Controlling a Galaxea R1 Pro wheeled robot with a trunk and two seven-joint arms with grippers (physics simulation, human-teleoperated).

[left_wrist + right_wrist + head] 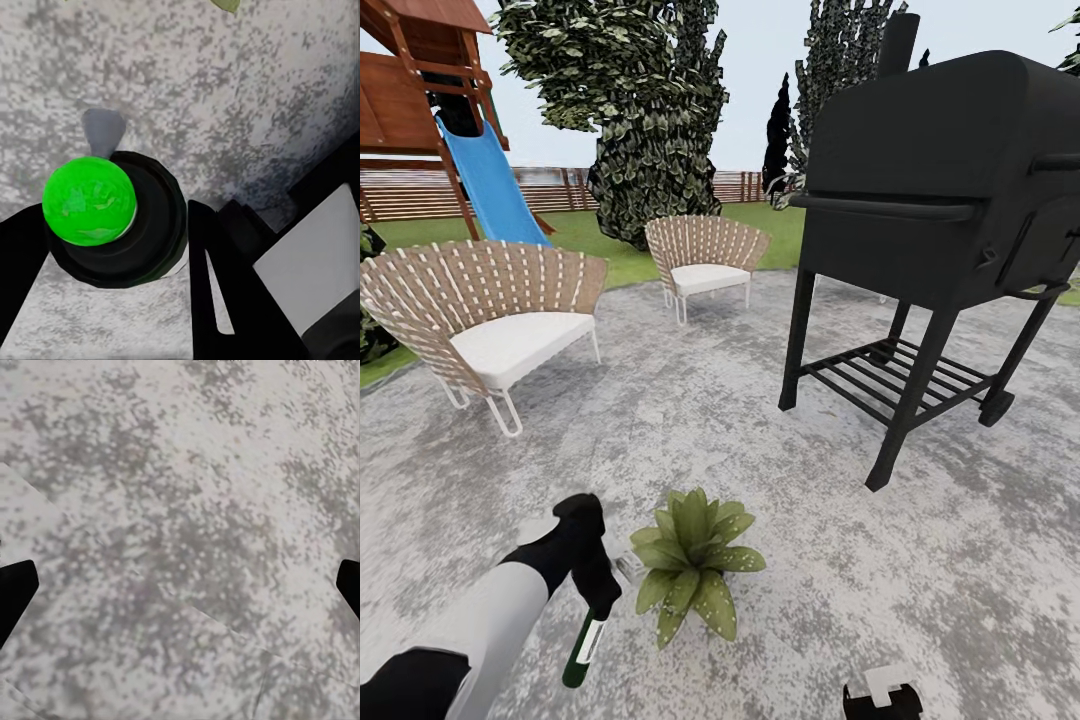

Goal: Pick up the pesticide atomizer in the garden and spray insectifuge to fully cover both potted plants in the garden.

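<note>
Atomizer: one, green-bodied, hanging bottom-down from my left gripper, whose jaws are closed around its dark upper part. Seen along my left wrist, its bright green top knob and black collar sit clamped between my black fingers, above the speckled paving.

Counting from left to right in my head view: one wooden play tower with a blue slide, two woven fan-backed chairs with white cushions, the nearer at left and the farther toward the middle, one potted plant just beside my left gripper, a low rosette of pointed green leaves standing on the paving, and one black grill on legs at right. My right gripper shows at the bottom edge; along my right wrist its two dark fingertips stand wide apart over bare stone.

Underfoot lies a grey mottled patio. Beyond it are lawn, dark leafy trees and a slatted wooden fence.
</note>
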